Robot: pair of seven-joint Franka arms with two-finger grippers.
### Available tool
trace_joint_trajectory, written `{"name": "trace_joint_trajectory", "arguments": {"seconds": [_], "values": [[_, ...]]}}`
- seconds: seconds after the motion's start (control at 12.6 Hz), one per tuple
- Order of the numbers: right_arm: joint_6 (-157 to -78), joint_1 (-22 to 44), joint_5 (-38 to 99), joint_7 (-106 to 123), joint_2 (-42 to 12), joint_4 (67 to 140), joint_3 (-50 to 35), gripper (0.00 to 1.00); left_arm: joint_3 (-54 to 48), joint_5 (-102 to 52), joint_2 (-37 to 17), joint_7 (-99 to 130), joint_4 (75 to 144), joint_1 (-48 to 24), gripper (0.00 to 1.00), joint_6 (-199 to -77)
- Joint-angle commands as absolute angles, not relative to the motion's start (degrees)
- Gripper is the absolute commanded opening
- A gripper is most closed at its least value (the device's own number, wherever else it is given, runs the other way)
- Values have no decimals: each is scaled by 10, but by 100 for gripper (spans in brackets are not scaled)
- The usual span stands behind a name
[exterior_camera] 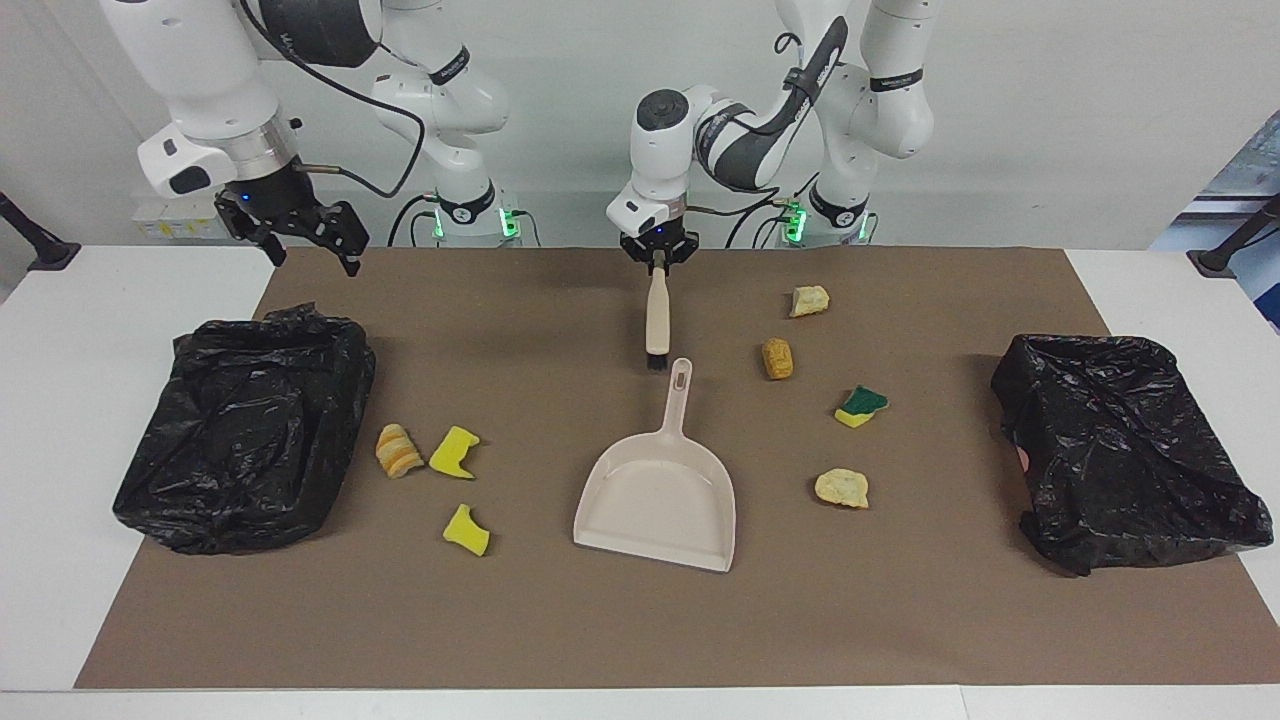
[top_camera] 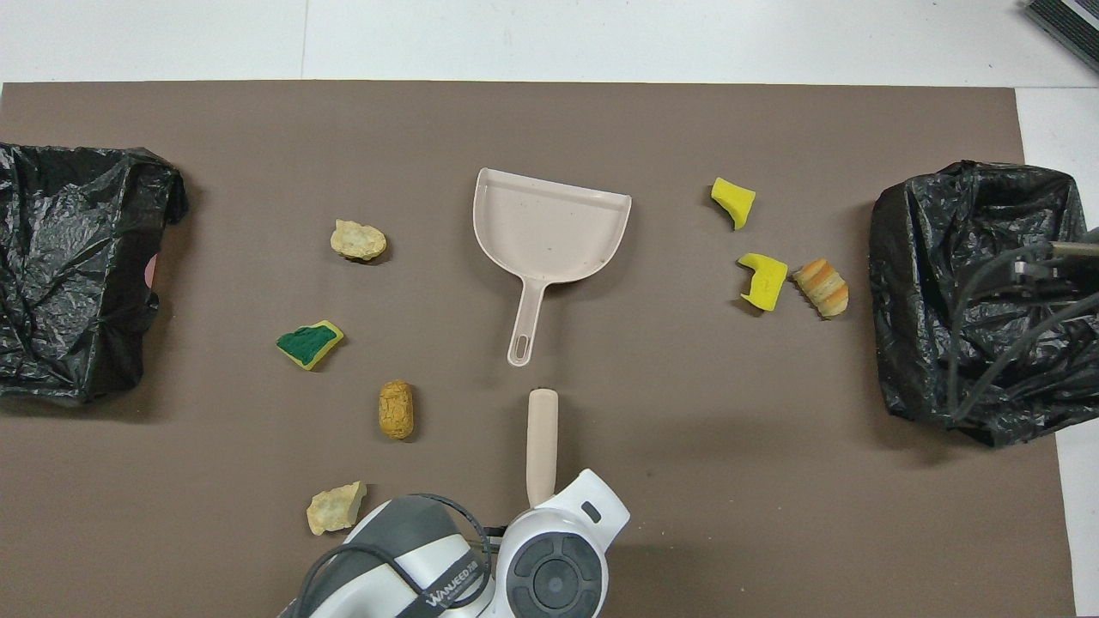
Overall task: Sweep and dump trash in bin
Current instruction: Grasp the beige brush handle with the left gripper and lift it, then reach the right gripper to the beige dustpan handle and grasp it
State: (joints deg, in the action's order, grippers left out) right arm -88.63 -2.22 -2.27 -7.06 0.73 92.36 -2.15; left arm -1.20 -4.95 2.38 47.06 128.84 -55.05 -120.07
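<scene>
My left gripper is shut on the handle end of the beige brush, which slants down to black bristles near the dustpan's handle. In the overhead view the left wrist hides that grip and only the brush shows. The beige dustpan lies flat mid-mat, farther from the robots. Several trash scraps lie on the mat: a green-topped sponge and tan lumps toward the left arm's end, yellow sponge pieces toward the right arm's end. My right gripper hangs open and empty, high over a black-bagged bin.
A second black-bagged bin stands at the left arm's end of the brown mat. White table borders the mat. The right arm's cables hang over the bin at its end in the overhead view.
</scene>
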Motion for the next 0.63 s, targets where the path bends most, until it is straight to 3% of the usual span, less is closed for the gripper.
{"name": "trace_joint_trajectory", "arguments": {"seconds": [0.0, 0.32, 0.55], "values": [[-897, -24, -6, -86, -36, 910, -51, 100, -11, -33, 65, 464, 1290, -508, 0, -1119], [-962, -22, -4, -199, -89, 910, -114, 100, -11, 27, 96, 468, 1295, -440, 0, -1015], [-1018, 68, -9, -313, -130, 913, -122, 100, -12, 40, 109, 482, 1307, -397, 0, -939]]}}
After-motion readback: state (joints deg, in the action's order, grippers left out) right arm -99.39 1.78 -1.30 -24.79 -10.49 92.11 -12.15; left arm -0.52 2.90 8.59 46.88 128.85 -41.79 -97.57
